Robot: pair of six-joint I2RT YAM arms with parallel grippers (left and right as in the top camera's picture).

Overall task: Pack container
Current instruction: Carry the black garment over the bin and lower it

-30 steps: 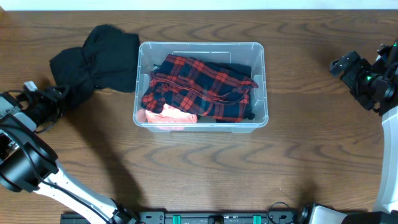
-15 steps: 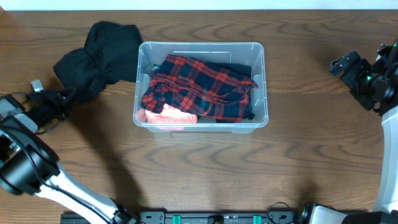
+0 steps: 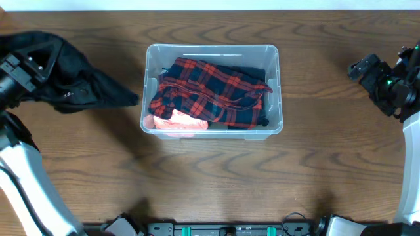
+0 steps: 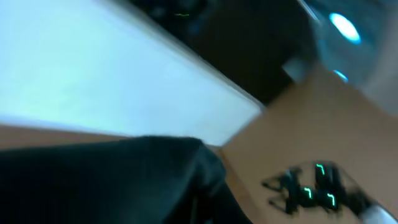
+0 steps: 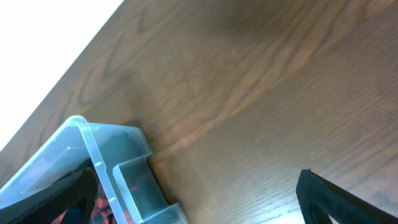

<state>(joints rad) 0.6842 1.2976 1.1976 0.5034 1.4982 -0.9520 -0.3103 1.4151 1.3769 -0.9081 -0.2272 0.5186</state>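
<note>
The clear plastic container [image 3: 211,46] stands at the table's middle. It holds a red and navy plaid shirt [image 3: 210,92] and a pink garment [image 3: 180,121]. My left gripper [image 3: 41,64] is raised at the far left, shut on a black garment [image 3: 85,88] that hangs from it, left of the container. In the blurred left wrist view the black garment [image 4: 112,180] fills the bottom and hides the jaws. My right gripper [image 3: 359,69] is open and empty at the far right. The right wrist view shows the container's corner [image 5: 93,155].
Bare brown wood table [image 3: 210,177] lies in front of the container and on its right. The table's far edge [image 3: 210,9] runs just behind the container. The right arm's body [image 3: 400,92] stands at the right edge.
My left gripper has lifted the black garment off the table and swung up and to the far left. The garment now hangs bunched from it. The right arm has not moved.
</note>
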